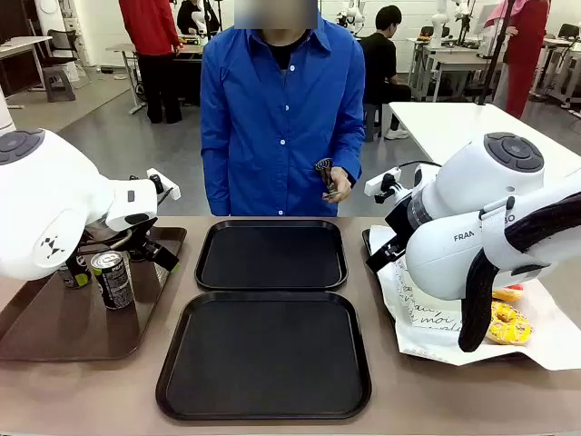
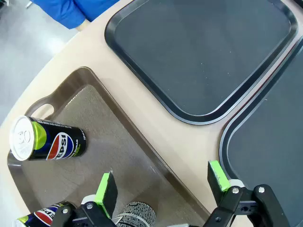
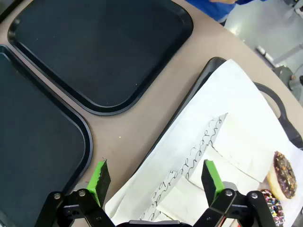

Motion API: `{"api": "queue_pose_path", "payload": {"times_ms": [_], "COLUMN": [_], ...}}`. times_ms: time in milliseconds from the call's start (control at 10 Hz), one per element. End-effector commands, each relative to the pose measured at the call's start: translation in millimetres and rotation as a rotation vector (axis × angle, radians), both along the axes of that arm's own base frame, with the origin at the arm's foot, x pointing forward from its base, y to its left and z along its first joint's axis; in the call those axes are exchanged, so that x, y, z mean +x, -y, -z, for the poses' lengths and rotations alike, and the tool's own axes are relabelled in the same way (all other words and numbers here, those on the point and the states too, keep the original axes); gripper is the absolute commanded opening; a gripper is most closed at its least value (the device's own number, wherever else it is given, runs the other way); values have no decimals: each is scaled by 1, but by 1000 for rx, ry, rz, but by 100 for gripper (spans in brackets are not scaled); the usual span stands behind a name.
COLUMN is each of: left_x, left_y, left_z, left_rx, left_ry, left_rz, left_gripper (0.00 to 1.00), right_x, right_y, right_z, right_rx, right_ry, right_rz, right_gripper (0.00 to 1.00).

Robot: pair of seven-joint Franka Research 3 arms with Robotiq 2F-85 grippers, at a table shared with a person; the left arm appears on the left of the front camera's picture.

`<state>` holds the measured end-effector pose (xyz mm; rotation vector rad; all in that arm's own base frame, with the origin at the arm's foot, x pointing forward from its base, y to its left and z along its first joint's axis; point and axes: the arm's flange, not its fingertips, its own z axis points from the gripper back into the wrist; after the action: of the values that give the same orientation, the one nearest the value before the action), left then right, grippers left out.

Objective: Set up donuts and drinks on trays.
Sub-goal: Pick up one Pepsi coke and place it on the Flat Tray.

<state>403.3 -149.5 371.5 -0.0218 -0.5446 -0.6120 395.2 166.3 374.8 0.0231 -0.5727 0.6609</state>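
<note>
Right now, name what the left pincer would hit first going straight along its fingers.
Probably the rim of the brown tray: the open left pincer straddles that edge. Depth is unclear; a drink can sits close beside one finger.

A tan table (image 1: 390,386) holds four trays, all lying flat on it. In the middle are the far black tray (image 1: 271,255) and the near black tray (image 1: 263,354), almost touching. A long brown tray (image 1: 54,327) lies on the left. A dark tray lined with white paper (image 3: 212,64) lies on the right.
</note>
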Motion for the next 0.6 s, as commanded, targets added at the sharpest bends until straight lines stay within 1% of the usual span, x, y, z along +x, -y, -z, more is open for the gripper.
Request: {"api": "queue_pose_path", "payload": {"times_ms": [0,500], "left_x": [0,0], "left_y": [0,0], "left_z": [0,0], "left_rx": [0,0], "left_ry": [0,0], "left_rz": [0,0], "left_gripper": [100,100], "right_x": [0,0], "right_y": [0,0], "right_z": [0,0], "right_rx": [0,0], "right_ry": [0,0], "right_rz": [0,0], "right_gripper": [100,100]}}
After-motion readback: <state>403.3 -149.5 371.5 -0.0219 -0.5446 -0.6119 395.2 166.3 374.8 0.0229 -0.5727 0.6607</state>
